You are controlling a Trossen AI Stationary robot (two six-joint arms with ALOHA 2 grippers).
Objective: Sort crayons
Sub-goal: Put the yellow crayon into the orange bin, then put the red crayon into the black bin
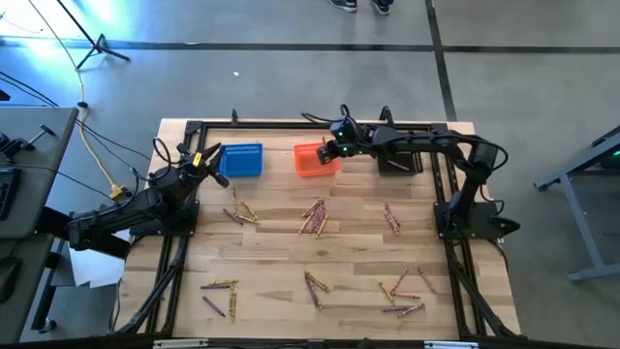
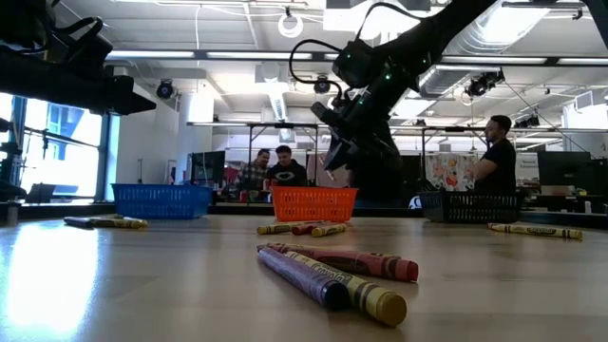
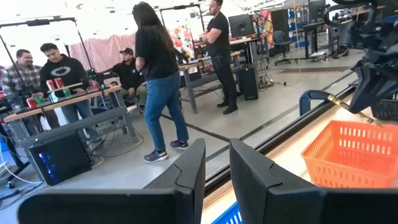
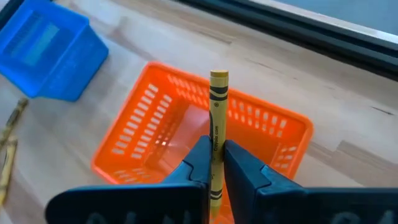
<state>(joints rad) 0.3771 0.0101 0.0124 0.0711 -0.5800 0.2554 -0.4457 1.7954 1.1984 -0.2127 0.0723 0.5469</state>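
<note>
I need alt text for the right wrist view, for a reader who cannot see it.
The right pincer holds a yellow crayon between its dark fingers, above an orange mesh basket on the wooden table. A blue basket stands beside it.

A dark arm (image 2: 380, 85) hangs above the orange basket (image 2: 314, 203) (blue basket (image 2: 161, 200) leftward); crayons (image 2: 332, 271) lie on the desk (image 2: 142, 285).

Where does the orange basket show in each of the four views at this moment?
High view: orange basket at the table's far edge, right of the blue basket, right gripper over it.
Low view: centre background, below the right arm.
Left wrist view: lower right.
Right wrist view: centre, under the held yellow crayon.
Shared landmark: the blue basket beside it.
</note>
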